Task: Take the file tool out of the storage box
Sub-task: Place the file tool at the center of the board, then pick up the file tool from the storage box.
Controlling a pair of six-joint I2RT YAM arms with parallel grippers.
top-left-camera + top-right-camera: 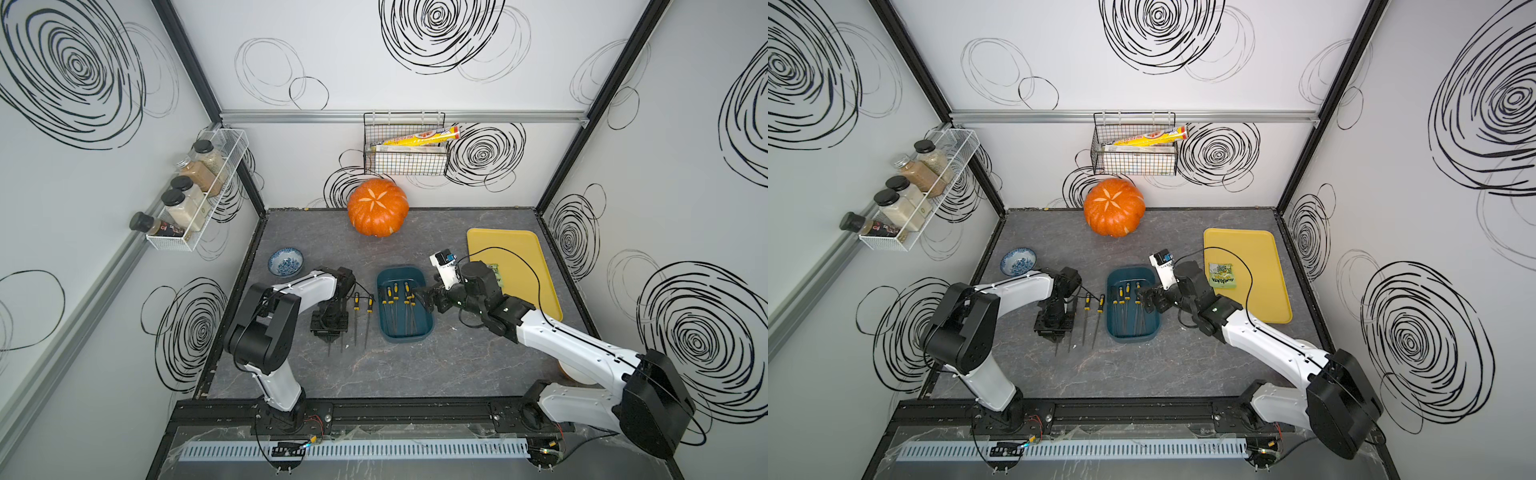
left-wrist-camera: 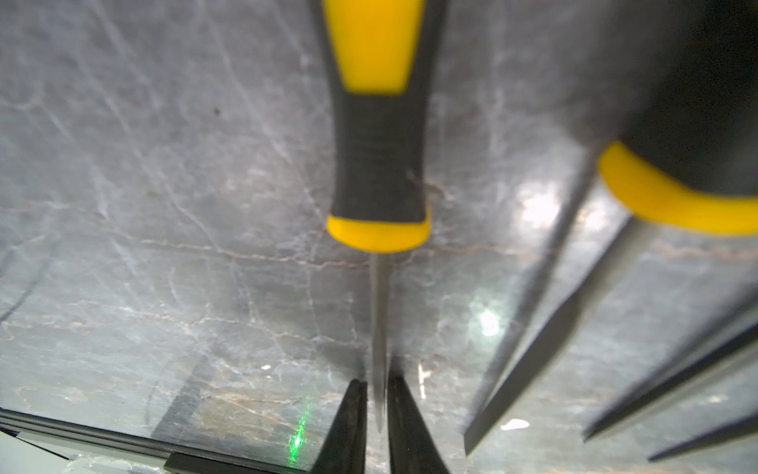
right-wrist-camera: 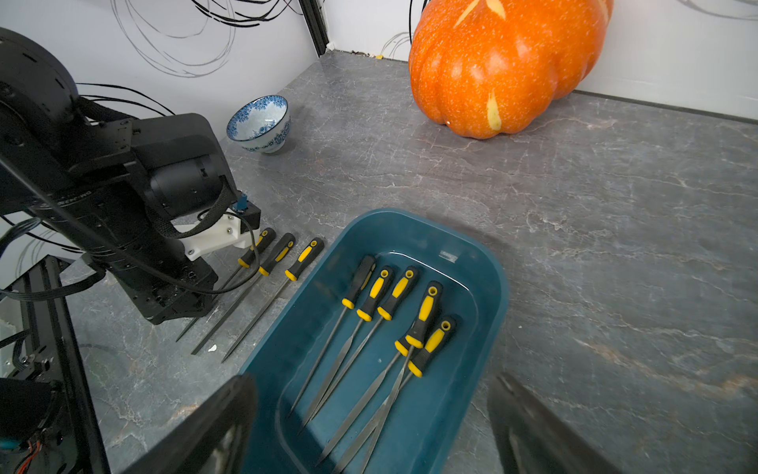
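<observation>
Left gripper [image 2: 376, 396] down at the table [image 1: 415, 374], left of centre in both top views. Fingertips [image 2: 348, 427] barely parted on either side of the blade tip of one file [image 2: 379, 164]. Thin dark gap visible along one side of the blade, so no clamp on it. That file flat on the grey stone surface, outside the storage box [image 1: 401, 271], yellow-and-black handle toward the back wall.

Just right of it in the frame, between the left wrist and the box, three more files [image 1: 362, 318], side by side, apart from the box wall.

Box dark teal, at the middle of the frame in both top views, long side running front to back. Inside, six further files [image 3: 400, 293], handles toward the far end, blades toward the near end, two of them overlapping.

Right gripper [image 3: 371, 381] spread wide and empty, poised over the box's right-hand rim, nothing between the fingers but the tub below.

Elsewhere:
- Orange pumpkin [image 1: 377, 208] at upper centre, against the back wall, pale petal cuts on top.
- Blue-and-white bowl [image 1: 285, 262] toward the left edge of the table.
- Yellow tray [image 1: 528, 249] at the right, with a green packet [image 1: 1222, 276] on it.
- Black wire basket [image 1: 405, 162] on the wall above the pumpkin, holding long cartons.
- White wire rack [image 1: 195, 199] of spice jars at upper left.
</observation>
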